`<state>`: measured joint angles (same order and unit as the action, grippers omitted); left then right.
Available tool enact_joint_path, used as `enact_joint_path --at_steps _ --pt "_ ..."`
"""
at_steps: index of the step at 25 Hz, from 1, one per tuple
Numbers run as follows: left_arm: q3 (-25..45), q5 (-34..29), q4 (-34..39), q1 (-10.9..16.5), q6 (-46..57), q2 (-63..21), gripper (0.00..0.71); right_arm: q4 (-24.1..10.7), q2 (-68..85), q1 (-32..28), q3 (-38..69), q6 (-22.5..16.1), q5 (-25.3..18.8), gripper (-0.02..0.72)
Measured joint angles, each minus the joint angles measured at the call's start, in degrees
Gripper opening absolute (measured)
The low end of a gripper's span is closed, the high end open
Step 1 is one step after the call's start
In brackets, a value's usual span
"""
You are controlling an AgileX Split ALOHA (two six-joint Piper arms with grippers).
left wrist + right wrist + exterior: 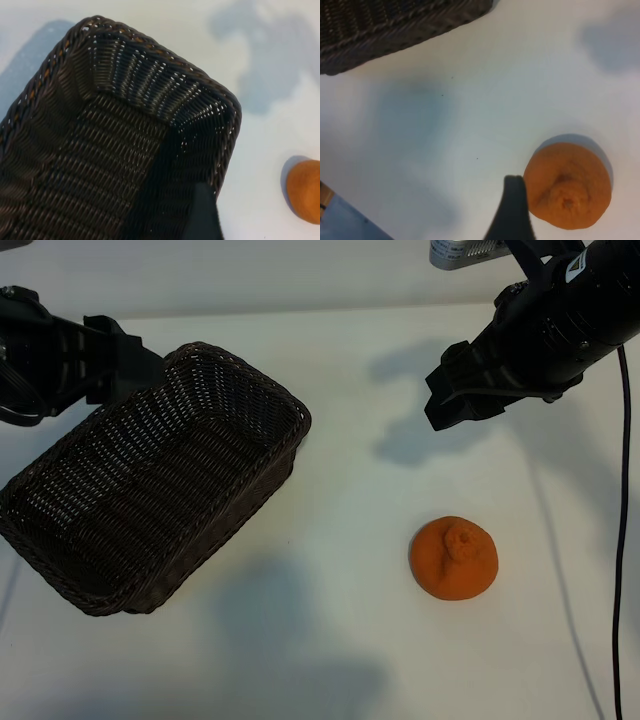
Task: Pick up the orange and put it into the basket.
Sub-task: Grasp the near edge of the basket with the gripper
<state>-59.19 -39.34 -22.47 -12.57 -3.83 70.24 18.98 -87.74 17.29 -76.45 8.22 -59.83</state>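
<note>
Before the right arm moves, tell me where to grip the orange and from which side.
Grip the orange across its round sides, coming from above. It sits alone on the white table, nub up, so that seems best. The right hand hangs open nearby.

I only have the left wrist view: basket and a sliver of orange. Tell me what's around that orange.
Observer: The orange lies alone on the white table, apart from the basket, nub up.
Operator: Report the right tool.
Observer: The right tool hangs open above the table, beyond the orange, holding nothing.
Operator: Now the left tool.
Observer: The left tool sits open at the basket's far end, empty.
Operator: Check the basket's whole floor.
Observer: Nothing lies in it.
</note>
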Motion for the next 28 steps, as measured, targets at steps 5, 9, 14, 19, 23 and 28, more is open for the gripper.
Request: enact_joint_path --at_steps 5,9,14,19,23,28 --pt "0.37 -0.64 5.88 0.0 9.21 -1.73 0.588 0.0 0.0 0.0 0.0 0.0 0.0 0.579" --pt "5.24 -0.32 13.2 0.0 20.89 -7.05 0.588 0.0 0.0 0.0 0.0 0.0 0.0 0.579" --pt "15.78 0.45 23.58 0.0 39.16 -14.54 0.588 0.0 0.0 0.0 0.0 0.0 0.05 0.579" --pt "24.2 0.56 35.5 0.0 59.11 -20.1 0.586 0.0 0.0 0.0 0.0 0.06 0.0 0.579" --pt "27.38 0.48 41.11 0.0 66.87 -20.54 0.585 0.0 0.0 0.0 0.0 0.06 0.0 0.579" --pt "27.89 0.34 42.1 0.0 69.94 -18.0 0.584 0.0 0.0 0.0 0.0 0.17 0.0 0.579"
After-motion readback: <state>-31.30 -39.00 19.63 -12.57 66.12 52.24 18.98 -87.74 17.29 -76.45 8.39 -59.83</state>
